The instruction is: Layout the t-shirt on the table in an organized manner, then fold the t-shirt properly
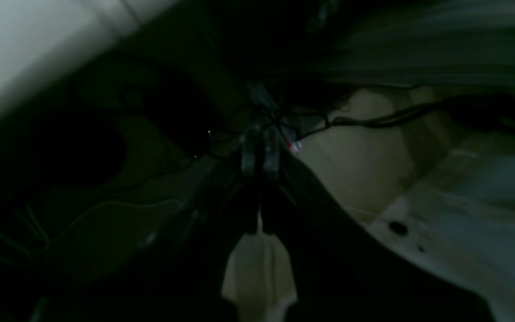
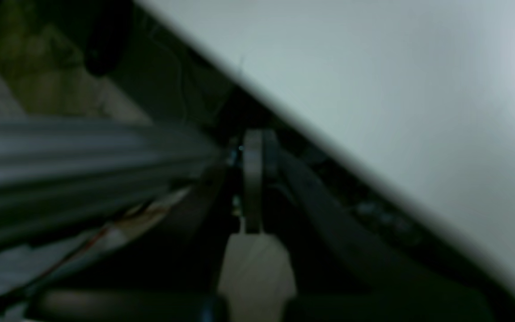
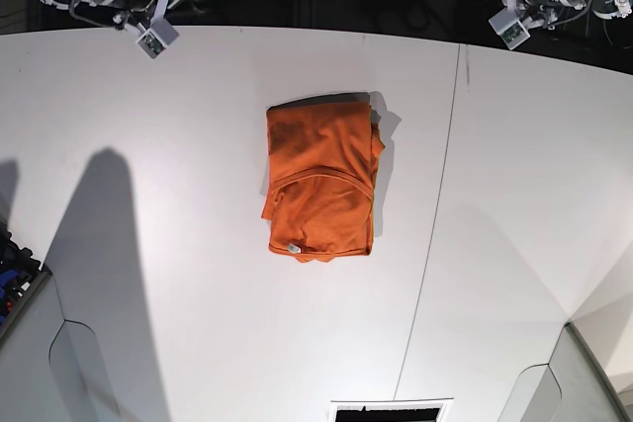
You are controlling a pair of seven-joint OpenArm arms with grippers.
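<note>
Here both arms sit retracted at the table's [image 3: 148,244] far edge; left gripper [image 1: 259,156] and right gripper [image 2: 257,179] clenched, empty.

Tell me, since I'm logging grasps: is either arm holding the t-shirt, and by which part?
Nothing is held. The t-shirt lies folded on the table, with both arms pulled back at the far edge, fingers shut.

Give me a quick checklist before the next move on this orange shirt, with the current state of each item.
1. T-shirt folded into a compact rectangle: ok.
2. Shirt lying wholly on the table, away from its edges: ok.
3. Left gripper shut and holding nothing: ok.
4. Right gripper shut and holding nothing: ok.
5. Both arms off the cloth, at the table's far edge: ok.
6. Fold edges neatly aligned: not ok, cloth sticks out along one side.
</note>
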